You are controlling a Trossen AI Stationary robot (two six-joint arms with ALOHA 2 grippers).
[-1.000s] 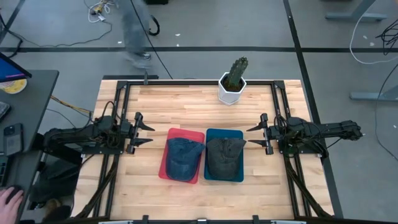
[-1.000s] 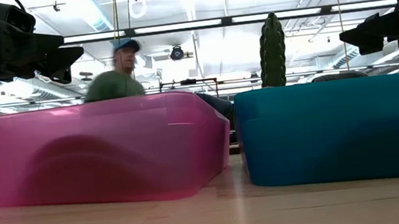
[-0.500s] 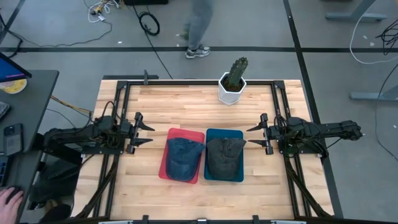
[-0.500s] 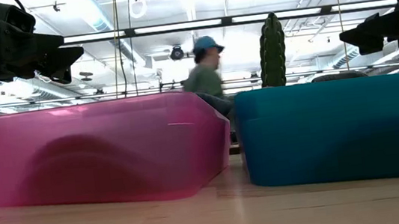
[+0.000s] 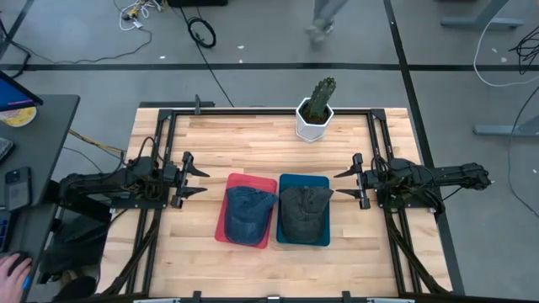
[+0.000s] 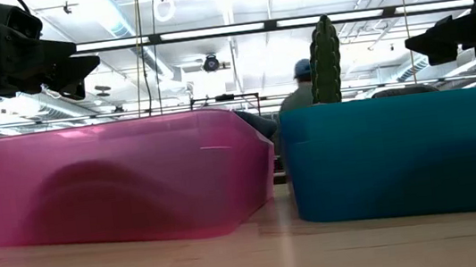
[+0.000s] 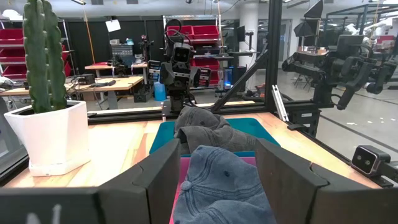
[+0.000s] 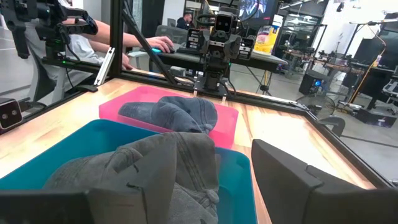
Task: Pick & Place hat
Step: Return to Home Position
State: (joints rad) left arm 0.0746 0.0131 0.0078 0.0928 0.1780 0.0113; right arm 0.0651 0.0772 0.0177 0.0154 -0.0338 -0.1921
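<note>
A blue denim hat [image 5: 247, 212] lies in a pink bin [image 5: 225, 220], and a dark grey hat [image 5: 302, 212] lies in a teal bin [image 5: 284, 180] beside it, near the table's middle. My left gripper [image 5: 194, 179] hovers open to the left of the pink bin, above the table. My right gripper [image 5: 345, 183] hovers open to the right of the teal bin. In the left wrist view the denim hat [image 7: 224, 186] shows between my fingers, with the grey hat [image 7: 208, 132] behind it. In the right wrist view the grey hat [image 8: 161, 171] is nearest.
A cactus in a white pot [image 5: 315, 110] stands at the far edge of the table. A black frame [image 5: 160, 143] runs round the tabletop. A person [image 6: 298, 91] passes behind the table. Bare wood lies in front of the bins.
Both arms and both hats have kept still. Only the person beyond the table's far edge has walked from left to right.
</note>
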